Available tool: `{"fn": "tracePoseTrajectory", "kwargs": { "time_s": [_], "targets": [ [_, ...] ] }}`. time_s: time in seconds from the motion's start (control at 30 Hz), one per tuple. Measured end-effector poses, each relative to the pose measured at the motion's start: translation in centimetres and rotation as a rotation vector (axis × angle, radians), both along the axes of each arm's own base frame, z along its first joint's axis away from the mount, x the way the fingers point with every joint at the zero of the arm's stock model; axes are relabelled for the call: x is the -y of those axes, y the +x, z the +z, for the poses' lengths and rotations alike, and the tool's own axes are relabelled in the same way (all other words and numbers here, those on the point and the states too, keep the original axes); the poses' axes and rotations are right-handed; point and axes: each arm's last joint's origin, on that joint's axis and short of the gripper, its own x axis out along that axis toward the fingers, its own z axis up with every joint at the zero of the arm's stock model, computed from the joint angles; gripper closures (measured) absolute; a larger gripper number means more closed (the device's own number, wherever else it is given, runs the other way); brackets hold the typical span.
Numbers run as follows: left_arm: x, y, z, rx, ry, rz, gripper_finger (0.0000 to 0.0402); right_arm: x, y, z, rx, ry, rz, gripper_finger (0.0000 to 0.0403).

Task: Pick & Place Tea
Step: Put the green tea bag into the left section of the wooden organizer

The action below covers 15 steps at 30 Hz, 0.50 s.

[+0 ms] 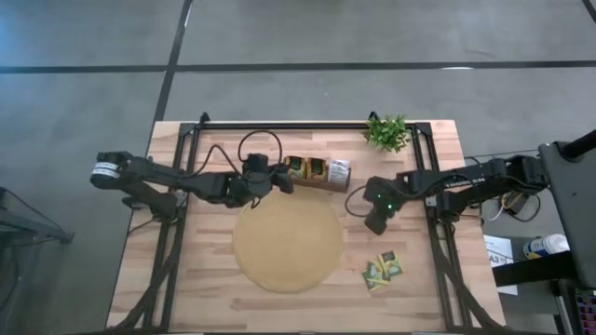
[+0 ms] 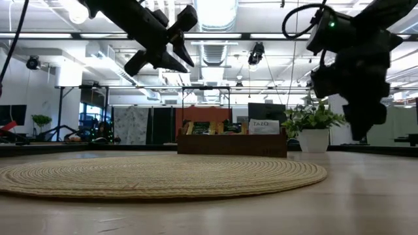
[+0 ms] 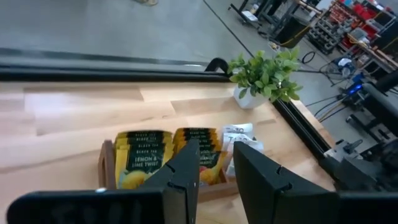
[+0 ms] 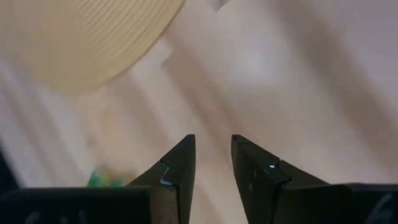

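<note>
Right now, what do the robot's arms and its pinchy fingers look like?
Both arms are dark, almost black, built of jointed segments with black cables looping along them. The left gripper and right gripper each have two flat, dark, wedge-shaped fingers. A small green light glows on the right arm. The left arm has a pale band near its base.

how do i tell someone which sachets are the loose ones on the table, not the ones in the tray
Start at the round tan mat in the middle of the wooden table. Just off its edge nearest the right arm's side, toward the front, lie the loose green sachets, flat on bare wood. The other sachets stand packed upright in the dark tray behind the mat.
</note>
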Motion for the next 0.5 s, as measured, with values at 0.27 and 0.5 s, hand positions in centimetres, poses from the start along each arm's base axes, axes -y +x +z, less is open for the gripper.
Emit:
{"fn": "tracePoseTrajectory", "kwargs": {
  "time_s": [0.27,0.5],
  "targets": [
    [-0.3,0.2,0.5,-0.068,0.135,-0.011,0.0307,-2.6,-0.9,0.0,-0.111,0.146,0.101,0.0305],
    [-1.1,0.8,0.6,-0.111,0.208,-0.129,0.0307,-4.6,-1.9,0.6,-0.27,0.167,0.087,0.0307]
  ]
}}
